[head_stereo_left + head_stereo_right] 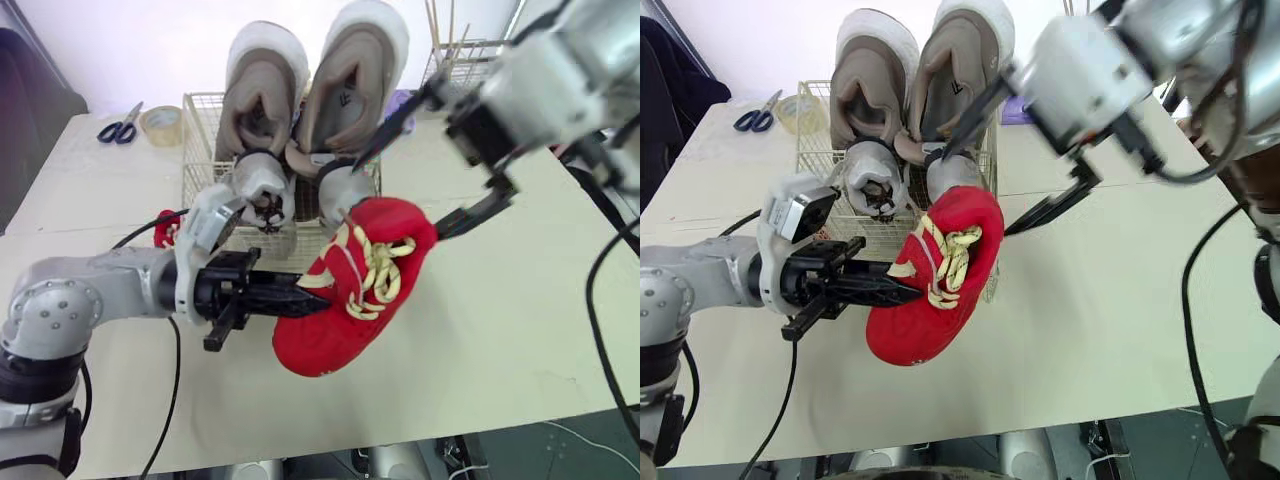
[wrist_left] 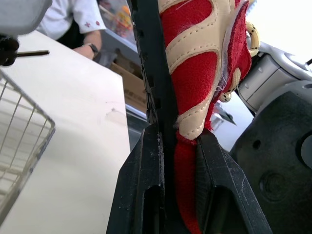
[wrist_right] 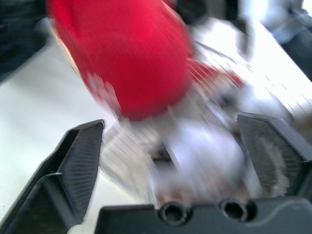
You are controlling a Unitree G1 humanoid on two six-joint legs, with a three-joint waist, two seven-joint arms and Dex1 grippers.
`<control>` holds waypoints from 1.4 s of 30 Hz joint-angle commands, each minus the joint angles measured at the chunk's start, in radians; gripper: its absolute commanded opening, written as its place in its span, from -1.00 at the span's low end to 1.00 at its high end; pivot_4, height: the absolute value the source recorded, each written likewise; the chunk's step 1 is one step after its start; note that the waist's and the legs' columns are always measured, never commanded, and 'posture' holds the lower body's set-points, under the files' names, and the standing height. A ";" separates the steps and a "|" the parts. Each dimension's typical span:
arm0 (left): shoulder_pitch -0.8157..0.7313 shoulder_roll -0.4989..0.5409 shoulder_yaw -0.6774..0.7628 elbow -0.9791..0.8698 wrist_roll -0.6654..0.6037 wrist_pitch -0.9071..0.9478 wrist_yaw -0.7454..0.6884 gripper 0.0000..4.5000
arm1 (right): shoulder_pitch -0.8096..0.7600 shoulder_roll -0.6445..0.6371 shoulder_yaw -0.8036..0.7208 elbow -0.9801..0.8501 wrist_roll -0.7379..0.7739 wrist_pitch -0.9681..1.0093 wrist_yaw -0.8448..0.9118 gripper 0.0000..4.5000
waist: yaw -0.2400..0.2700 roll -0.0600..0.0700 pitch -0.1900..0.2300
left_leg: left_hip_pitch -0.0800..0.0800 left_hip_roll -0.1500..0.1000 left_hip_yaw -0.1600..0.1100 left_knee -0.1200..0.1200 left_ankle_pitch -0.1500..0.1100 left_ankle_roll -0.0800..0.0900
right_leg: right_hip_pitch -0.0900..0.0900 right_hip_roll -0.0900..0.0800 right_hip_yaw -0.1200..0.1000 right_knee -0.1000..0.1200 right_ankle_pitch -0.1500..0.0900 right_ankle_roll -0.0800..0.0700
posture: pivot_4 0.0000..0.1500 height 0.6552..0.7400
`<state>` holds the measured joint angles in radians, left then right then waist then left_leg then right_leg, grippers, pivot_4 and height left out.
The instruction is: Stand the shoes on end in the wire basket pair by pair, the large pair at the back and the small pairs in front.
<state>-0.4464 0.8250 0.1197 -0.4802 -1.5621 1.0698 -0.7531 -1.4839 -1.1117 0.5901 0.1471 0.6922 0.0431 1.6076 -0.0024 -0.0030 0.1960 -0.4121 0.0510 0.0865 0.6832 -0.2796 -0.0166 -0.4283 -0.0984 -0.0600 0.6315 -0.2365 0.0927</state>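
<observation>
The wire basket (image 1: 200,140) holds 2 large beige shoes (image 1: 262,90) on end at the back and 2 small grey shoes (image 1: 262,192) in front of them. The left gripper (image 1: 298,296) pinches a red shoe (image 1: 350,300) above the table (image 1: 500,320), just before the basket. The right gripper (image 1: 398,197) hangs spread beside it.

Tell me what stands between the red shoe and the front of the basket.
The open right gripper hangs at the upper end of the red shoe, on the side of the basket. Behind it, two small grey shoes stand in the basket's front. The left gripper holds the shoe.
</observation>
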 commanded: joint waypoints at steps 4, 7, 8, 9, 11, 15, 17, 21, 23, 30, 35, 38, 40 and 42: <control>0.066 0.015 0.175 -0.054 -0.114 -0.105 0.130 -0.91 | 0.198 -0.143 -0.344 -0.019 0.081 0.449 -0.197 0.98 | 0.008 0.000 0.000 | 0.000 0.000 -0.001 0.000 0.000 0.000 | 0.000 0.000 0.000 0.000 0.000 0.000 | 1.00 1.00; 0.091 0.016 0.243 -0.058 -0.136 -0.153 0.202 -0.91 | 0.366 -0.131 -0.597 -0.105 0.435 0.798 -0.394 0.98 | 0.013 0.000 0.000 | 0.001 0.000 -0.002 0.000 0.000 0.000 | 0.001 0.000 0.000 0.001 0.000 -0.001 | 1.00 1.00; 0.100 0.011 0.254 -0.063 -0.137 -0.169 0.228 -0.91 | 0.436 -0.109 -0.667 -0.136 0.604 0.887 -0.478 0.98 | 0.014 -0.001 -0.001 | 0.001 0.000 -0.002 0.000 0.000 0.000 | 0.000 0.000 0.000 0.001 0.000 -0.001 | 1.00 1.00; 0.110 0.000 0.260 -0.057 -0.176 -0.187 0.262 -0.91 | 0.508 -0.079 -0.724 -0.168 0.755 0.943 -0.569 0.98 | 0.013 -0.001 -0.001 | 0.001 0.000 -0.002 -0.001 -0.001 0.002 | 0.000 0.000 0.001 0.001 0.000 -0.001 | 1.00 1.00; 0.114 -0.029 0.266 -0.054 -0.215 -0.227 0.312 -0.91 | 0.624 -0.012 -0.792 -0.233 0.957 0.972 -0.751 0.98 | 0.012 -0.003 -0.002 | 0.003 0.001 -0.004 -0.001 -0.003 0.005 | 0.002 0.000 0.001 0.001 0.000 -0.001 | 1.00 1.00; 0.097 -0.095 0.225 -0.068 -0.205 -0.276 0.343 -0.91 | 0.753 0.135 -0.782 -0.407 1.102 0.922 -1.024 0.98 | 0.015 -0.003 -0.003 | 0.003 0.000 -0.003 0.001 -0.003 0.006 | 0.003 0.000 0.001 0.002 0.001 -0.001 | 1.00 1.00; 0.085 -0.109 0.215 -0.062 -0.211 -0.285 0.339 -0.91 | 0.750 0.179 -0.766 -0.441 1.114 0.917 -1.093 0.98 | 0.017 -0.003 -0.003 | 0.003 0.000 -0.001 0.001 -0.003 0.006 | 0.003 0.000 0.001 0.002 0.001 0.000 | 1.00 1.00; 0.069 -0.117 0.172 -0.055 -0.193 -0.260 0.298 -0.91 | 0.735 0.245 -0.736 -0.468 1.082 0.915 -1.158 0.98 | 0.016 -0.007 -0.004 | 0.002 -0.001 -0.002 0.001 -0.003 0.006 | 0.004 0.001 0.001 0.001 0.001 0.000 | 1.00 1.00; 0.056 -0.124 0.143 -0.051 -0.186 -0.249 0.279 -0.91 | 0.724 0.278 -0.716 -0.474 1.051 0.917 -1.167 0.98 | 0.015 -0.007 -0.005 | 0.002 -0.001 -0.002 0.001 -0.003 0.006 | 0.004 0.001 0.001 0.001 0.001 0.000 | 1.00 1.00; 0.042 -0.133 0.103 -0.030 -0.138 -0.250 0.240 -0.91 | 0.699 0.336 -0.711 -0.467 1.042 0.928 -1.173 0.98 | 0.015 -0.007 -0.005 | 0.002 -0.001 -0.002 0.001 -0.003 0.006 | 0.004 0.001 0.001 0.001 0.001 0.000 | 1.00 1.00; 0.042 -0.137 0.094 -0.028 -0.116 -0.251 0.229 -0.91 | 0.684 0.355 -0.717 -0.471 1.090 0.932 -1.182 0.98 | 0.016 -0.007 -0.005 | 0.002 -0.001 -0.003 0.001 -0.003 0.006 | 0.004 0.001 0.001 0.001 0.001 0.000 | 1.00 1.00; 0.035 -0.134 0.111 -0.011 -0.114 -0.255 0.220 -0.91 | 0.698 0.328 -0.734 -0.467 1.081 0.949 -1.161 0.98 | 0.015 -0.007 -0.005 | 0.002 -0.001 -0.003 0.001 -0.003 0.006 | 0.004 0.001 0.001 0.001 0.001 0.000 | 1.00 1.00; 0.031 -0.126 0.122 -0.005 -0.113 -0.254 0.216 -0.91 | 0.710 0.312 -0.749 -0.468 1.089 0.959 -1.150 0.98 | 0.016 -0.007 -0.005 | 0.002 -0.001 -0.003 0.001 -0.003 0.006 | 0.004 0.001 0.001 0.001 0.001 0.000 | 1.00 1.00; 0.030 -0.120 0.124 -0.006 -0.110 -0.249 0.209 -0.91 | 0.713 0.311 -0.754 -0.469 1.108 0.960 -1.159 0.98 | 0.015 -0.007 -0.005 | 0.002 -0.001 -0.003 0.001 -0.003 0.006 | 0.004 0.001 0.001 0.001 0.001 0.000 | 1.00 1.00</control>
<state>-0.3974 0.6947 0.2156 -0.4711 -1.6660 0.8253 -0.5240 -0.7624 -0.7941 -0.1299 -0.3057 1.7596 1.0058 0.4461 0.0127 -0.0101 0.1914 -0.4104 0.0503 0.0840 0.6840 -0.2827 -0.0106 -0.4246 -0.0972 -0.0592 0.6319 -0.2356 0.0927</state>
